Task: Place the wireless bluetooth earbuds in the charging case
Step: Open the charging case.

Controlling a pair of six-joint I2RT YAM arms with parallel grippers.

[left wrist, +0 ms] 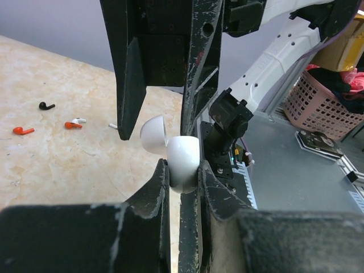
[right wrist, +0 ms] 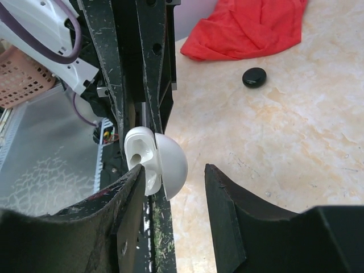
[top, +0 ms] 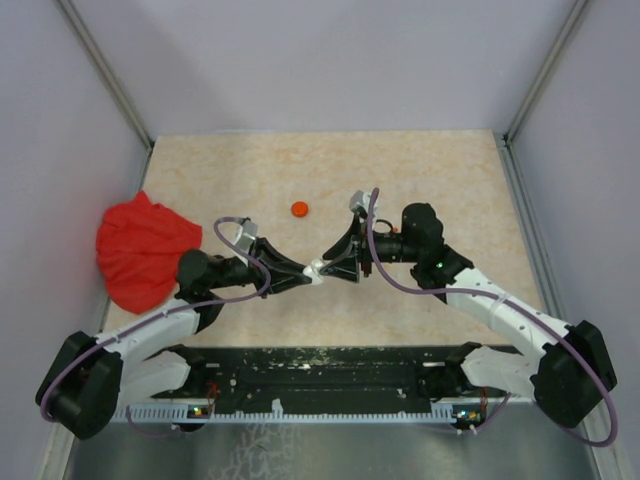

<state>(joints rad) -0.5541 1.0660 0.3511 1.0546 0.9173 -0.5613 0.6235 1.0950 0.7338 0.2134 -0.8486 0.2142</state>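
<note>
Your left gripper (left wrist: 183,169) is clamped tight on the white charging case (left wrist: 183,154), lid (left wrist: 152,134) flipped open. Your right gripper (right wrist: 174,170) meets it nose to nose with its jaws apart: one finger sits at the lid side, the other is clear of the case. The loose earbuds lie on the table (left wrist: 68,170), well apart from the case: a black earbud (left wrist: 45,106) and orange earbuds (left wrist: 23,131).

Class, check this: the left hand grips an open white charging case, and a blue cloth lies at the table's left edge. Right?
No: the cloth is red, not blue, as the top view shows. The left hand does grip the open white charging case.
</note>
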